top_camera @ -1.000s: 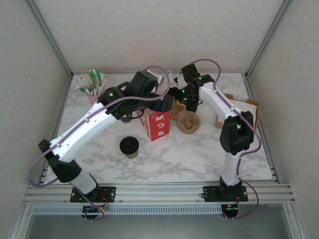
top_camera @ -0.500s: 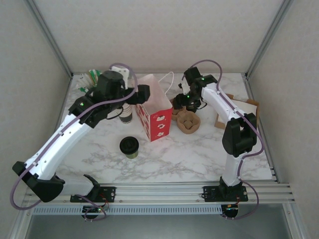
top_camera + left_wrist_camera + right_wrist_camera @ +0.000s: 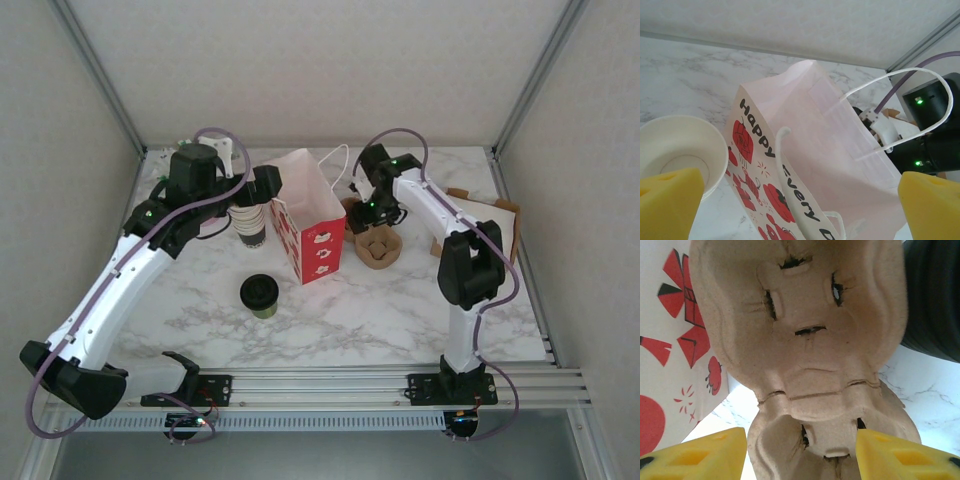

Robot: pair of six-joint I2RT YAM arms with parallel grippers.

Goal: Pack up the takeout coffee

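The takeout coffee (image 3: 259, 294), with a black lid over an olive-green body, stands alone on the marble in front of the bag. The red-and-white paper bag (image 3: 310, 225) stands upright with its mouth (image 3: 830, 150) gaping. My left gripper (image 3: 262, 185) hovers open just left of the bag, above a stack of cream cups (image 3: 250, 222); its yellow fingertips (image 3: 670, 200) frame the bag's rim. My right gripper (image 3: 372, 212) hovers above a brown cardboard cup carrier (image 3: 810, 365), its yellow pads (image 3: 907, 455) not touching it.
The open top cup (image 3: 675, 155) of the cream stack sits close to the bag's left wall. A black stack of lids (image 3: 935, 295) is beside the carrier. Stir sticks (image 3: 185, 160) stand at the back left, flat cardboard (image 3: 480, 215) at the back right.
My left arm drew back leftward off the bag, staying open. My right gripper's jaws narrowed above the carrier. The bag's top, earlier covered by the arm, now shows open.
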